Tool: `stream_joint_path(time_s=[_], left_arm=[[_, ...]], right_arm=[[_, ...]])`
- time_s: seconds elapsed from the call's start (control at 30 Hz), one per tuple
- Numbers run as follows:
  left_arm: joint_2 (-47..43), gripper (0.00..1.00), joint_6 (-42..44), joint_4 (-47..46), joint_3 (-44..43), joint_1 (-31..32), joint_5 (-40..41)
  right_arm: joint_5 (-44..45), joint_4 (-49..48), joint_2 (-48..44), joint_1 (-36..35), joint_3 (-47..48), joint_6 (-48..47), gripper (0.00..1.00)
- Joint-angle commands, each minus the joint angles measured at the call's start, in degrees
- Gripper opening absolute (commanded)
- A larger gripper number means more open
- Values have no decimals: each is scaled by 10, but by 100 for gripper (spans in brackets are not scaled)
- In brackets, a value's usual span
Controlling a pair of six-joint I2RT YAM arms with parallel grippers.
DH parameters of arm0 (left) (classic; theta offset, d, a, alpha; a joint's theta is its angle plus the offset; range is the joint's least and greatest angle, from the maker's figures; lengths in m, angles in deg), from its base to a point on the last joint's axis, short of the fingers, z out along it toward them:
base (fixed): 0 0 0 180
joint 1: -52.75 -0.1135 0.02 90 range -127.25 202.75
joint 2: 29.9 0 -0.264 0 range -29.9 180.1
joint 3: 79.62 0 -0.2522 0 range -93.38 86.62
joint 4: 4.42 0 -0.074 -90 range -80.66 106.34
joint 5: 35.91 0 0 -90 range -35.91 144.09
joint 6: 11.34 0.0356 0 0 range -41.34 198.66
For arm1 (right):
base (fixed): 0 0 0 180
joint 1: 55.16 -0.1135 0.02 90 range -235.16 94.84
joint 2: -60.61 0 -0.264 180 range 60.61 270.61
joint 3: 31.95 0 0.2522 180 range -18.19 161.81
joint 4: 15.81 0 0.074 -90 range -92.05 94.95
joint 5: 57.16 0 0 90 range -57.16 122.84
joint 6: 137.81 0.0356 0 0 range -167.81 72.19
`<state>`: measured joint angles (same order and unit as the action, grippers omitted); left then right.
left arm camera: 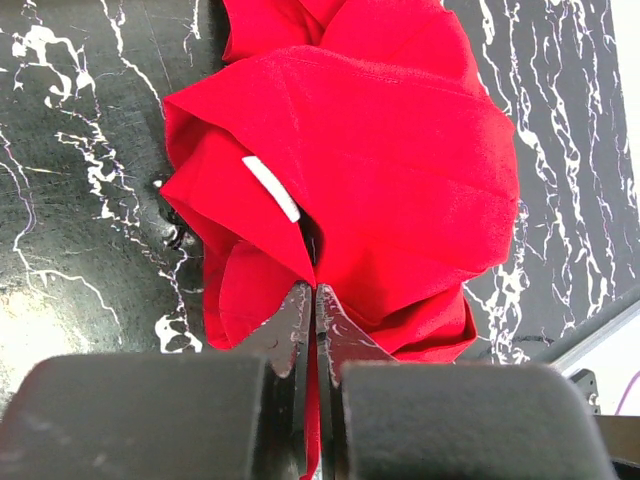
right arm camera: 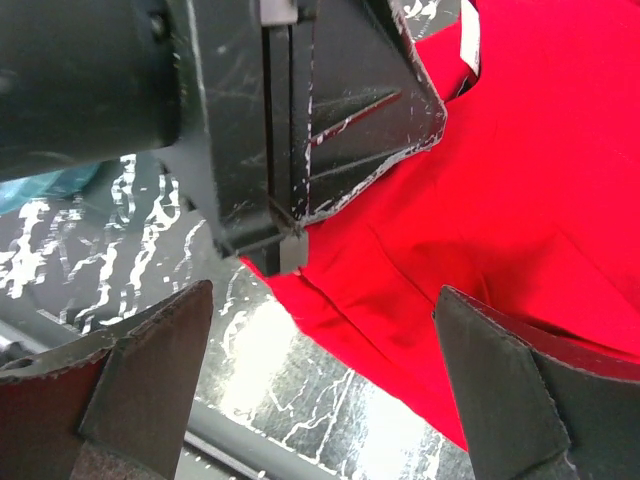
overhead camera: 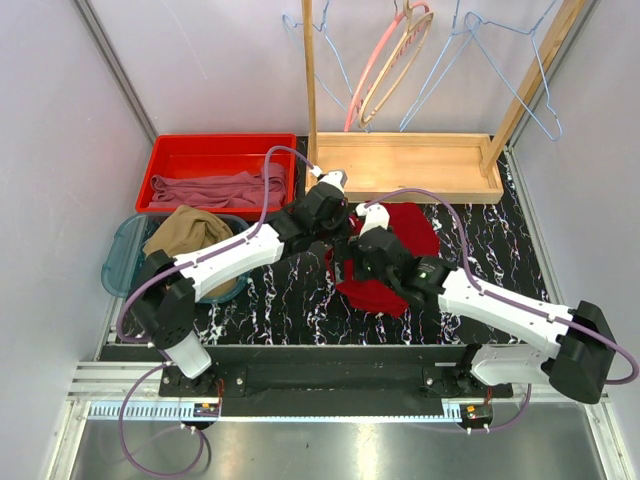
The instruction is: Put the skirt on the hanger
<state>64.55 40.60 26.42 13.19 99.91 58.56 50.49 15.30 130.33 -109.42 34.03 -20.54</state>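
Left fingers (left arm camera: 300, 318) pinch the red skirt (left arm camera: 400, 150); right fingers (right arm camera: 150, 375) gape wide; skirt (overhead camera: 190, 232) hangs bunched, axis unclear.

Pale walls (overhead camera: 200, 60) enclose a black white-veined table (overhead camera: 300, 300) with a wooden rack (overhead camera: 400, 165).

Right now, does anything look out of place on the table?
No: the left jaws are shut on the red skirt, while the tan cloth lies bunched in the blue tub, untouched.

High camera behind the arms facing down the worktop (overhead camera: 290, 300), wrist cameras close, sharing red garment (left arm camera: 400, 150) and left gripper (left arm camera: 313, 292)
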Motion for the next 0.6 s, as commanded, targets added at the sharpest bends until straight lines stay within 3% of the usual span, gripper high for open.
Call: stream_joint_path(time_s=[0.0,0.23,0.37,0.4,0.47,0.5,0.57], left_arm=[[-33,0,-8,-20,-7,7,17],[-49,0,-12,-14,-4,10,19],[-54,0,-16,-13,0,11,19],[-59,0,-17,-13,1,11,15],[-67,0,-17,-12,6,11,12],[-73,0,-16,-12,8,11,16],[-85,0,-15,-9,14,11,25]], right_arm=[[62,-13,18,-15,31,9,100],[122,-21,36,-19,2,54,94],[161,-33,25,-18,-31,71,67],[165,-32,23,-19,-32,74,49],[170,-28,14,-19,-31,80,35],[171,-28,11,-19,-30,80,22],[176,-23,0,-19,-27,81,10]])
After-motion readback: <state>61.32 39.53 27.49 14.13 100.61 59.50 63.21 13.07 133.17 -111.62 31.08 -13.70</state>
